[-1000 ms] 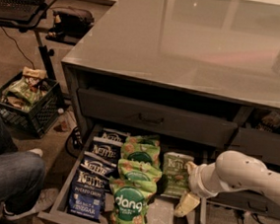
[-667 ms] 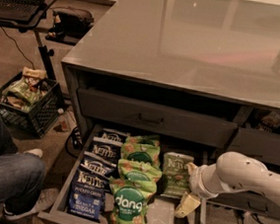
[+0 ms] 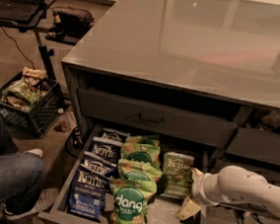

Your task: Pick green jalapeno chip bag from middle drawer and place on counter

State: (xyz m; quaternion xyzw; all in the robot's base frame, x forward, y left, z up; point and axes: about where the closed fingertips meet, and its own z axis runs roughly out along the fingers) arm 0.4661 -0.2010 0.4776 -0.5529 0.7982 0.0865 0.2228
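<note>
In the wide, shallow dark grey middle drawer (image 3: 167, 219) lie four dark blue Kettle bags (image 3: 95, 168), four bright green dang bags (image 3: 128, 208) and one small olive-green jalapeno chip bag (image 3: 176, 174), at their 3 o'clock. The gripper (image 3: 191, 200) sits just beside this bag, at its 4 o'clock; it is open.
</note>
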